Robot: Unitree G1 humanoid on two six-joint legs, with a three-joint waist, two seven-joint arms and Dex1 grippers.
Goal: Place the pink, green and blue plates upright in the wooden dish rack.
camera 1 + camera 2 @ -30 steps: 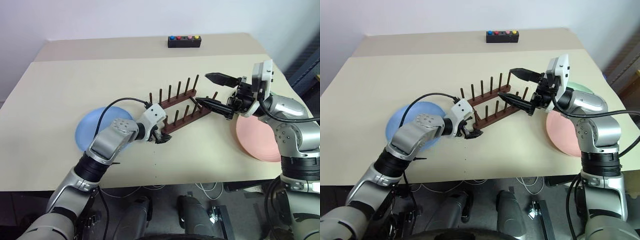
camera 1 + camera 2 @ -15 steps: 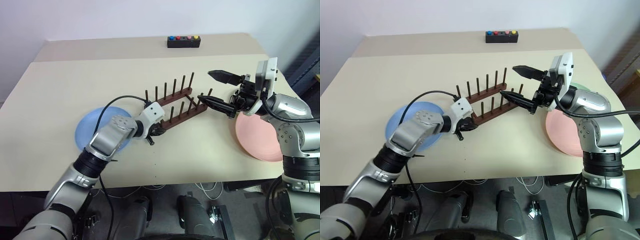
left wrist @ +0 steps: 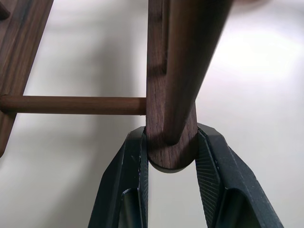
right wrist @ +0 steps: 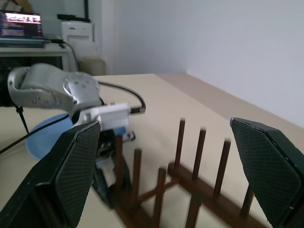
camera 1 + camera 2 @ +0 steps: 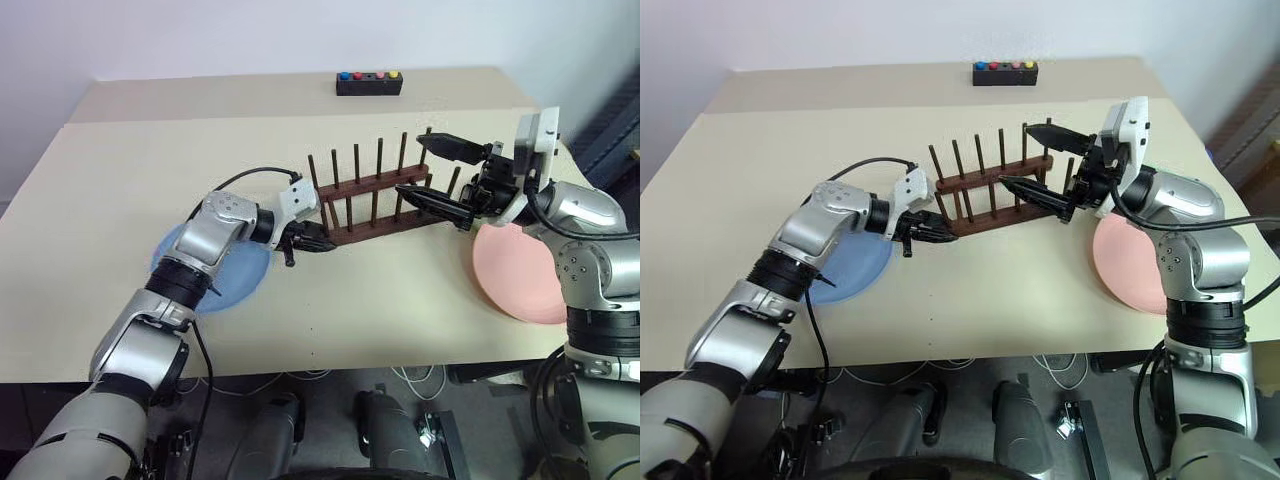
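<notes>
Head views: rack (image 5: 375,195) mid-table, empty; blue plate (image 5: 215,275) flat at its left, pink plate (image 5: 520,270) flat at right. Right gripper (image 5: 440,175) spread wide above rack's right end.

Left wrist view: left gripper (image 3: 172,164) pinching a rail end. Risk: thin end-grip may let rack pivot or slip.

Right wrist view: pegs close below; lowering could knock them.
</notes>
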